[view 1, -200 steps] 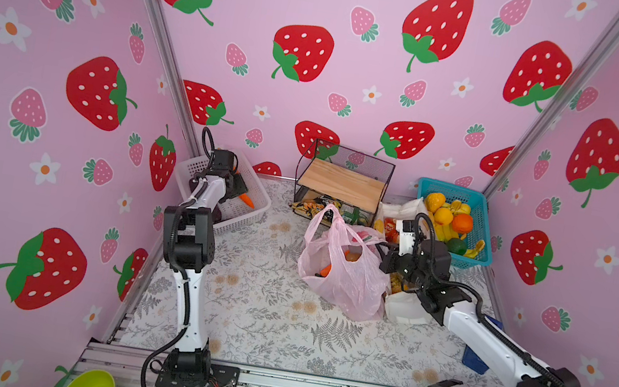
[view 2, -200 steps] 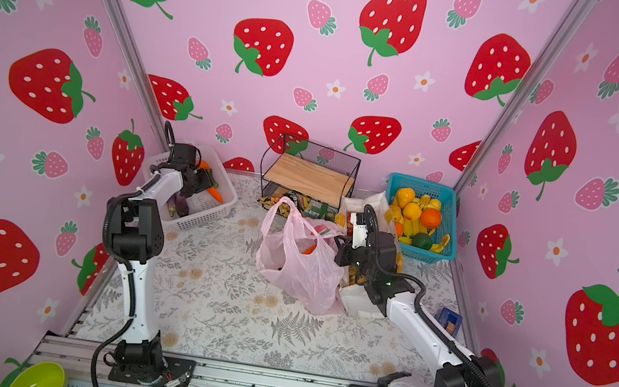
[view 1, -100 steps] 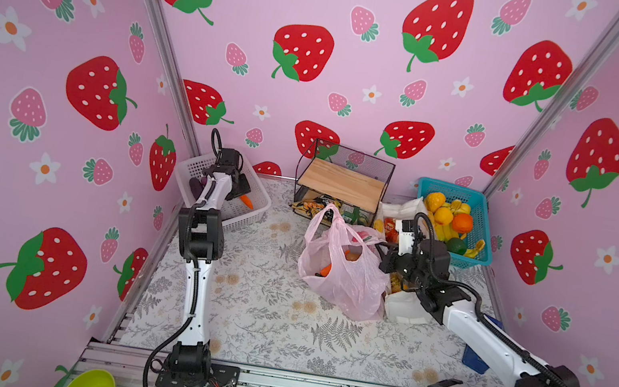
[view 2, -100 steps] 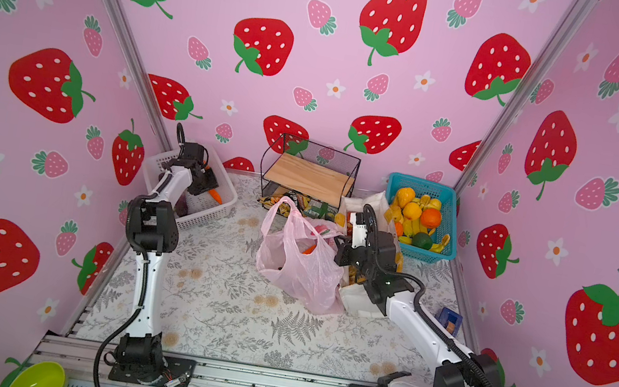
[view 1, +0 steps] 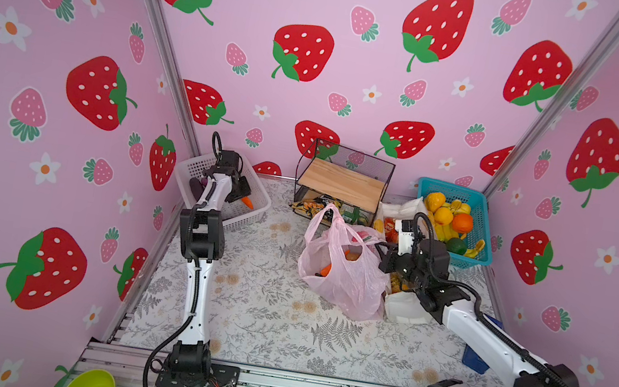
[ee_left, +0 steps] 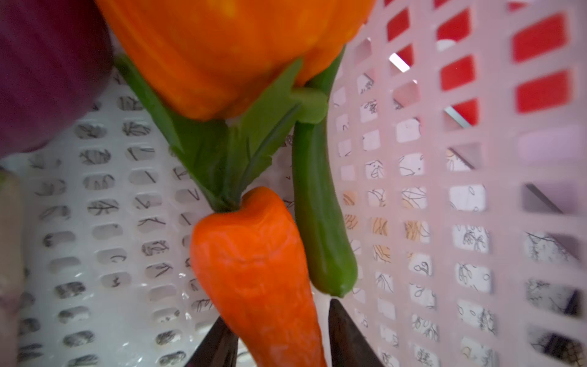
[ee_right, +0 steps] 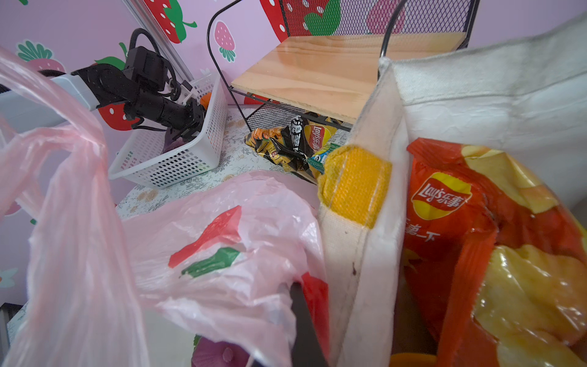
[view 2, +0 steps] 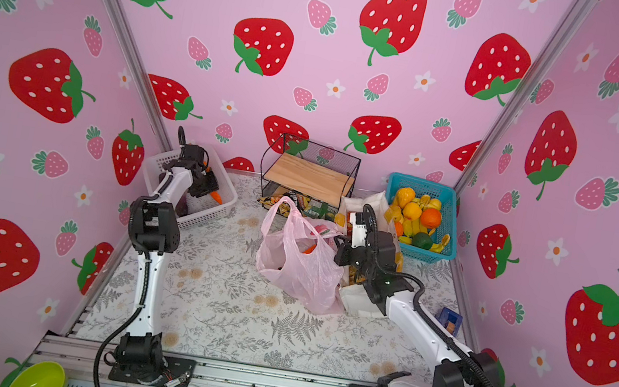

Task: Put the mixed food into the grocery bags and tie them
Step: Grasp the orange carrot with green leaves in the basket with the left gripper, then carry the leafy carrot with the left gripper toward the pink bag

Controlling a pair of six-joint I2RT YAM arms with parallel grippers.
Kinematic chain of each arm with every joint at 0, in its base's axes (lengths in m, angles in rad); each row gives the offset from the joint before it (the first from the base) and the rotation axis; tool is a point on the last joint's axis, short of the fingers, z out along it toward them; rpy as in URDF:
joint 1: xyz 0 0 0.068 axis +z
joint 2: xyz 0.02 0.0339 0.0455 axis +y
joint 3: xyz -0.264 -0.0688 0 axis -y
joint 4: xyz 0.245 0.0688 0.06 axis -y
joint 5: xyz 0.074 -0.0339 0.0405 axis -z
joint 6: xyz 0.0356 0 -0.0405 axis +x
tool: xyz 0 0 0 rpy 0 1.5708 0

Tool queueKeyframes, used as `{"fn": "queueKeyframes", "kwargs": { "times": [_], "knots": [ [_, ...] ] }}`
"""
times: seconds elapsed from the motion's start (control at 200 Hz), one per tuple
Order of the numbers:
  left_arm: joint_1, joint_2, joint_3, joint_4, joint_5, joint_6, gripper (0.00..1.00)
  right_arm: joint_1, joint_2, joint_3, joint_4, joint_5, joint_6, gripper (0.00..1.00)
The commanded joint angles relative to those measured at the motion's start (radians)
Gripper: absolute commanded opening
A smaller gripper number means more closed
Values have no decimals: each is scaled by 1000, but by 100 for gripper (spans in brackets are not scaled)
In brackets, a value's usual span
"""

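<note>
My left gripper [view 1: 242,192] reaches into the white lattice basket [view 1: 254,211]. In the left wrist view its dark fingers [ee_left: 346,330] stand on both sides of an orange carrot [ee_left: 254,270]. The carrot's tip [view 2: 216,196] shows beside the gripper in a top view. A thin pink bag [view 1: 341,275] stands mid-table with orange pieces inside. My right gripper [view 1: 380,252] is shut on the pink bag's rim [ee_right: 254,286]. The white canvas tote [ee_right: 476,82] stands against the bag and holds a red-orange snack packet [ee_right: 444,206].
An orange pepper [ee_left: 222,47], a green pod [ee_left: 320,238] and a purple piece [ee_left: 41,63] lie in the white basket. Snack packets [view 1: 314,208] lie under a wire shelf with a wooden board [view 1: 343,183]. A blue basket [view 1: 481,213] of fruit stands at the back right.
My left arm has swung further over the white basket and its jaws have narrowed round the carrot. The right arm and the bags have not moved.
</note>
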State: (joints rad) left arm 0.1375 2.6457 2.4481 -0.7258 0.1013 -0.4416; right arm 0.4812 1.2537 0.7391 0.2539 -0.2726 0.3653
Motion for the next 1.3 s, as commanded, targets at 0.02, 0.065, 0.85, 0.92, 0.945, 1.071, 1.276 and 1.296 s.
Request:
{"fn": "queueKeyframes", "kwargs": {
  "times": [0.02,0.065,0.85,0.92,0.945,1.071,1.276,1.296],
  "knots": [
    [13,19,42,-41,22,4,41,-3,1,-9,13,4,-11,0],
    [13,19,40,-42,26,7,38,-3,3,-9,14,4,-12,0],
    [-45,-703,-567,242,-166,57,22,-2,-11,-10,10,7,-13,0],
    [-96,-873,-792,355,-198,56,22,-2,-16,-11,7,11,-14,0],
    [-117,-930,-866,395,-207,56,22,-3,-17,-11,8,14,-15,0],
    [-230,-1190,-1164,495,-235,39,23,-4,-23,-15,9,19,-15,0],
    [-509,-1537,-1486,466,-322,55,23,-3,-30,-17,11,16,-13,0],
    [-538,-1565,-1512,454,-331,49,23,-3,-32,-18,11,19,-13,0]
  ]
}}
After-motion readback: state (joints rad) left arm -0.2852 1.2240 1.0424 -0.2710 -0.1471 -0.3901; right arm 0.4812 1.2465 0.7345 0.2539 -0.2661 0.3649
